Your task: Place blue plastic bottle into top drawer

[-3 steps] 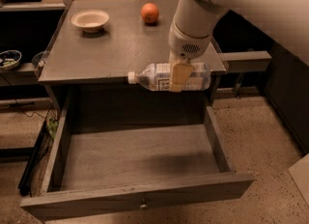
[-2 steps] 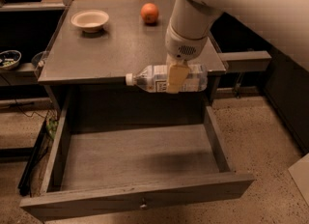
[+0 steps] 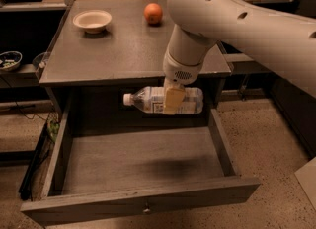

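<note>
The blue plastic bottle (image 3: pixel 150 99) lies on its side in the air, white cap pointing left, held over the back of the open top drawer (image 3: pixel 138 161). My gripper (image 3: pixel 173 99) is shut on the bottle around its middle, one tan finger (image 3: pixel 173 98) showing across its label. The white arm comes down from the upper right. The drawer is pulled fully out, its inside bare, with the small round knob (image 3: pixel 146 206) on the front panel.
On the table top (image 3: pixel 113 50) behind the drawer stand a white bowl (image 3: pixel 92 20) at the left and an orange (image 3: pixel 153 13) near the middle back. A dark shelf with a small dish (image 3: pixel 9 60) is at the far left. Speckled floor lies to the right.
The gripper with the bottle has moved left and down, from the table's front edge to over the back of the open drawer.
</note>
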`<state>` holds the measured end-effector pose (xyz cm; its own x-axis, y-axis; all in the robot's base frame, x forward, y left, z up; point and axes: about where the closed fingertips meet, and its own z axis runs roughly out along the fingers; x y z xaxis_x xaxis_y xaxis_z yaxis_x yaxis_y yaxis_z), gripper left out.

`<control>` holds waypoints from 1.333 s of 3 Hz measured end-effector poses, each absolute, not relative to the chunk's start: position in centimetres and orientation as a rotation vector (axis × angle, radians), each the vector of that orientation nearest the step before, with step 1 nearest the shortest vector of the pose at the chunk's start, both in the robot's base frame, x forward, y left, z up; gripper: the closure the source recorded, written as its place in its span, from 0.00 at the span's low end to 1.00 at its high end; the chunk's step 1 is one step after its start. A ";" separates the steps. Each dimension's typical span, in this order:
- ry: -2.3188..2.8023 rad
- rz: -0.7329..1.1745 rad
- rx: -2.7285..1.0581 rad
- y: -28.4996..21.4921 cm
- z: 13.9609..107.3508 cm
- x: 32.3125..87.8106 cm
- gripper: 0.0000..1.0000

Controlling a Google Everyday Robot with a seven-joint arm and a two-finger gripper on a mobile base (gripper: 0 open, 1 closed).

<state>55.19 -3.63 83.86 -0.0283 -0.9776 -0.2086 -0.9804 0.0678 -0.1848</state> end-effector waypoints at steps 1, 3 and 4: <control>2.071 0.015 -1.972 -3.6 83.9 55.2 1.00; 2.070 0.004 -1.873 -2.3 81.4 56.5 1.00; 2.070 0.004 -1.872 -2.3 81.4 56.5 1.00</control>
